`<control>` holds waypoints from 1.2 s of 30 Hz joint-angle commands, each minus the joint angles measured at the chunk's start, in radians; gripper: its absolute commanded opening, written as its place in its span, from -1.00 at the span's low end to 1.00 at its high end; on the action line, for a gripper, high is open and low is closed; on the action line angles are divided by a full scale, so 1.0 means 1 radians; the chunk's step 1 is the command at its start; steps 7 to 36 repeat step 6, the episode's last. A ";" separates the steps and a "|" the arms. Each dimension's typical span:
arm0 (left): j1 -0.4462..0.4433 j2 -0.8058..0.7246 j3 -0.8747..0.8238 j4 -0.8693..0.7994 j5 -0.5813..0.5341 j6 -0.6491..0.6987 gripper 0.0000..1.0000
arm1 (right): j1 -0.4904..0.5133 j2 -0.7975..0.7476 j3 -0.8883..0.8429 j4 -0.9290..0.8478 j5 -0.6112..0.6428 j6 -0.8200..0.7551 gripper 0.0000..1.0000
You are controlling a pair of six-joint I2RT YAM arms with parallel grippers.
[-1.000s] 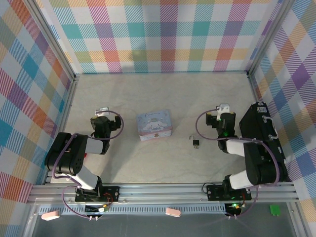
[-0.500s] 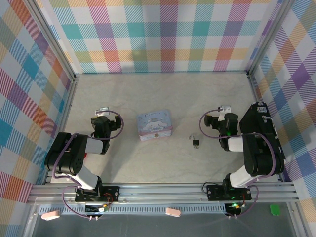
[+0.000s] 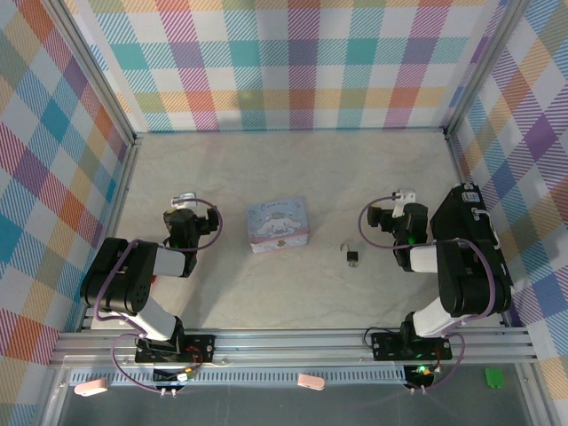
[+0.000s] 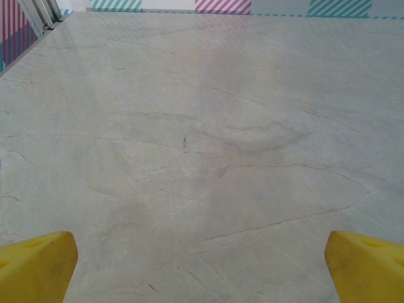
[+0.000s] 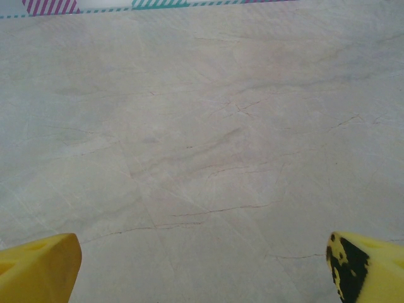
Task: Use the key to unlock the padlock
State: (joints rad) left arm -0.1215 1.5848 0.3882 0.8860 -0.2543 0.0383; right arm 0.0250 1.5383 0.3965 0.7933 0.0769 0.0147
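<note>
The right gripper point(image 5: 202, 274) shows yellow fingertips point(image 5: 38, 268) wide apart in the lower corners, the right-hand one smudged black, over a pale veined tabletop point(image 5: 202, 126), with a plaid wall strip point(image 5: 50, 5) along the top edge.

No legible text found. The pale blue tin point(image 3: 278, 224) carries a cartoon print with what may be a line of script lettering across the top of its lid, too small to read. The padlock point(image 3: 352, 256) is too small to show any marking.

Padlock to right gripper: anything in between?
Nothing: bare table between the padlock and the open right gripper, seen in the top view.
</note>
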 commanded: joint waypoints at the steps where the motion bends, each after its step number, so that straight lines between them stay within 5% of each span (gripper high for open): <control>1: 0.007 -0.005 0.009 0.002 0.008 -0.012 0.99 | -0.005 -0.004 0.019 0.027 -0.015 0.011 0.97; 36: 0.008 -0.006 0.012 0.002 0.008 -0.011 0.99 | -0.004 -0.008 0.011 0.039 -0.015 0.008 0.98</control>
